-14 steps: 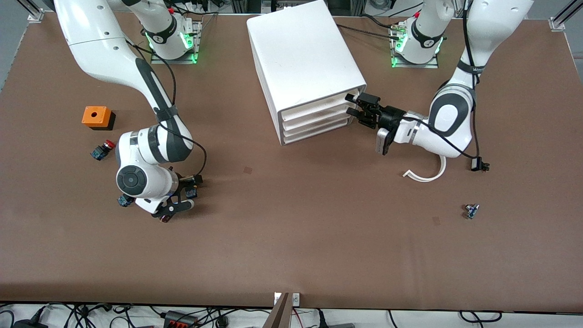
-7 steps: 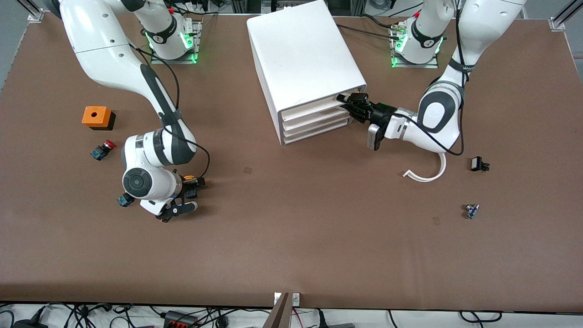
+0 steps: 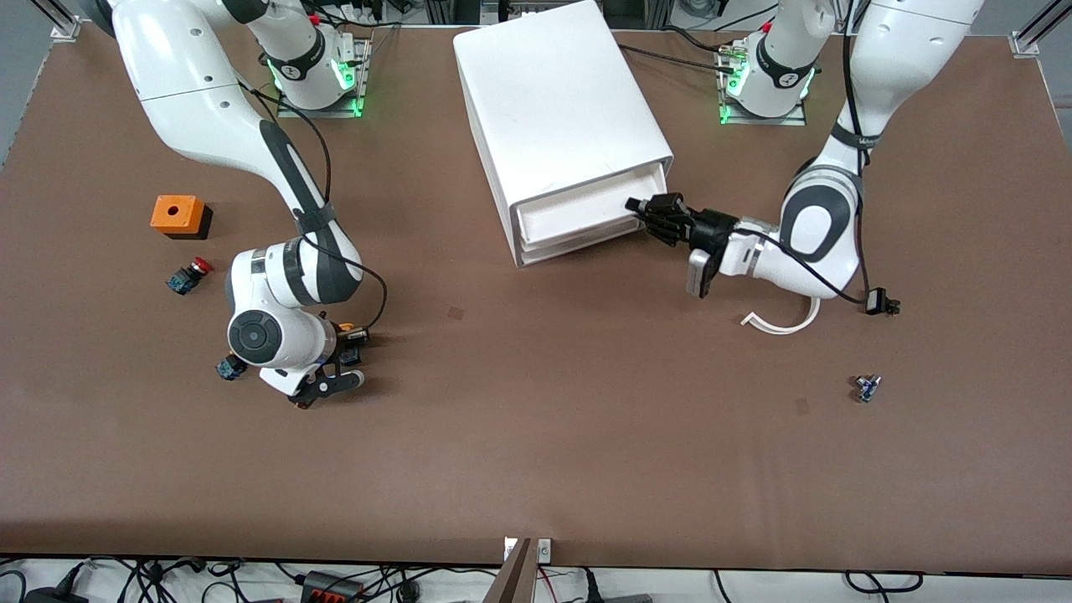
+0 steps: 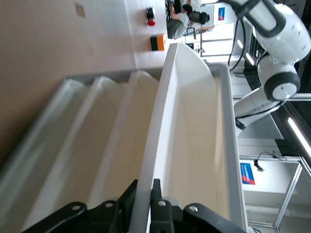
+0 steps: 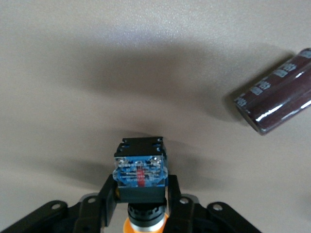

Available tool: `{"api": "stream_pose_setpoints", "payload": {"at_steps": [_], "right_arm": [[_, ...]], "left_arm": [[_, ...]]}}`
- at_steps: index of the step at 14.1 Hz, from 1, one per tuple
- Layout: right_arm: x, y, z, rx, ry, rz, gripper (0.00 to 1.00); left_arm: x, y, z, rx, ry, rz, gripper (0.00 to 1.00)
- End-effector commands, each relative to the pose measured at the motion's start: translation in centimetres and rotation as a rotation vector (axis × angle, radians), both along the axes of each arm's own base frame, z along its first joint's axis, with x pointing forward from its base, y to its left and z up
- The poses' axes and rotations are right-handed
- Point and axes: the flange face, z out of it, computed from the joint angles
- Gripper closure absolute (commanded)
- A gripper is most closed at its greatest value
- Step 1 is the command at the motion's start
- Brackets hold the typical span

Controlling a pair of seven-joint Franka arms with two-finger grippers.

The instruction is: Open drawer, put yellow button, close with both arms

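Note:
The white cabinet (image 3: pixel 553 100) stands mid-table between the arm bases. Its top drawer (image 3: pixel 578 213) is pulled partly out. My left gripper (image 3: pixel 649 213) is shut on the drawer's front wall; the left wrist view shows its fingers (image 4: pixel 144 189) pinching the thin white edge of the drawer (image 4: pixel 194 121), whose inside shows nothing. My right gripper (image 3: pixel 345 350) is low over the table toward the right arm's end, shut on the yellow button (image 3: pixel 346 328). In the right wrist view the gripper (image 5: pixel 141 189) clamps the button (image 5: pixel 140 170), blue-black body outward, orange cap toward the wrist.
An orange box (image 3: pixel 177 215), a red-capped button (image 3: pixel 188 275) and another small button (image 3: pixel 226 368) lie near the right arm. A brown cylinder (image 5: pixel 279 92) lies beside the right gripper. A white curved strip (image 3: pixel 783 322) and two small parts (image 3: pixel 879 301) (image 3: pixel 867 388) lie near the left arm.
My left gripper went in to the top drawer's front, shut on it and pulled it partly out. My right gripper came down and closed on the yellow button.

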Motion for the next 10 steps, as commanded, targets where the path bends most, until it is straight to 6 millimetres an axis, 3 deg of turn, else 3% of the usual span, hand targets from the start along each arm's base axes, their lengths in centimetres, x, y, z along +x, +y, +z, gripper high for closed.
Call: {"api": "stream_pose_setpoints", "payload": {"at_steps": [1,3,4,5,6,7,10], "right_arm": [[0.4,0.4,0.6,0.021,-0.006,0.007,0.81],[0.7,0.7,1.7,0.031,-0.021,0.010,1.00],[1.1,1.0,2.8,0.038,-0.040,0.013,1.00],[2.1,1.3,4.7,0.046,-0.073,0.017,1.00],[2.7,1.4,6.3,0.050,-0.086,0.019,1.00],[3.2,2.1,8.8,0.059,-0.101,0.024,1.00],[4.3,4.6,16.2,0.112,-0.103,0.033,1.00]], "left_arm": [[4.8,2.9,-2.4,0.069,-0.065,0.000,0.94],[6.4,3.7,-2.6,0.075,-0.086,0.008,0.94],[6.6,3.8,-3.2,0.076,-0.082,0.009,0.93],[6.6,3.7,-3.4,0.076,-0.079,0.008,0.75],[6.5,3.8,-3.4,0.075,-0.076,0.009,0.29],[6.4,3.9,-3.0,0.080,-0.082,0.007,0.00],[7.2,4.7,1.4,0.126,-0.061,0.018,0.00]]}}
